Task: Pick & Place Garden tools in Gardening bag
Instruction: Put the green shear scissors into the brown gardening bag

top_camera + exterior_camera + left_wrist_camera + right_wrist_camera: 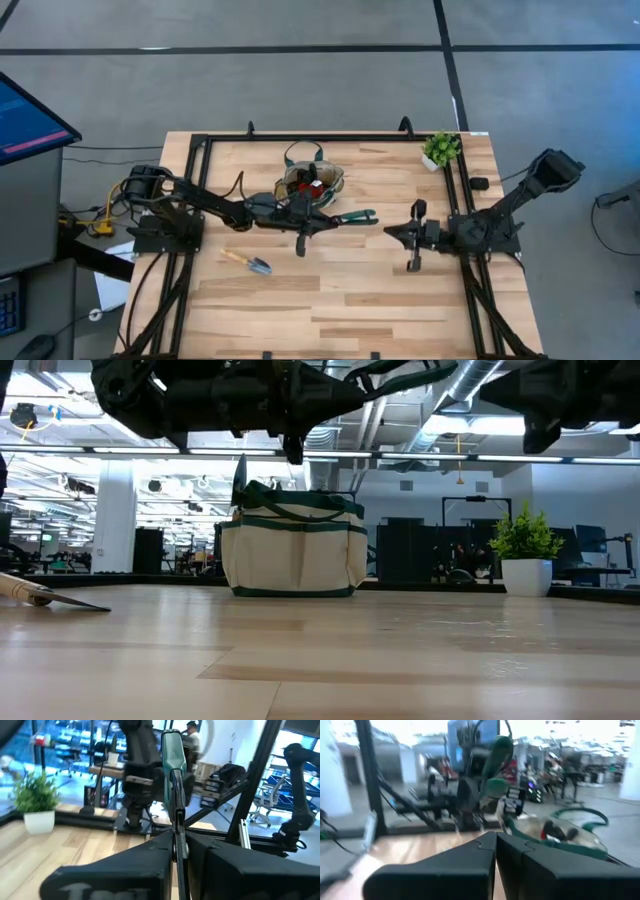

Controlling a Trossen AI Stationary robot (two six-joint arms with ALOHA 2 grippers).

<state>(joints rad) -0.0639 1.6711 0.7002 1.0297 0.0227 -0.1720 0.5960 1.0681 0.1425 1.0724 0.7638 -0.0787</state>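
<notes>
My left gripper is closed on the green-handled pruners, handles pointing to 3 o'clock. The gardening bag sits just at 11 o'clock. My right gripper, closed and empty, waits farther.

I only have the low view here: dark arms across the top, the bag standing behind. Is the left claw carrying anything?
Observer: Yes. Its wrist view shows the left claw shut on a green-handled tool.
Operator: Where is it relative to the bag?
Observer: From above, it hangs just off the rim of the gardening bag, with the tool's handles pointing toward the right arm.
Operator: And the right claw?
Observer: The right claw is shut and empty, out to the bag's right.
</notes>
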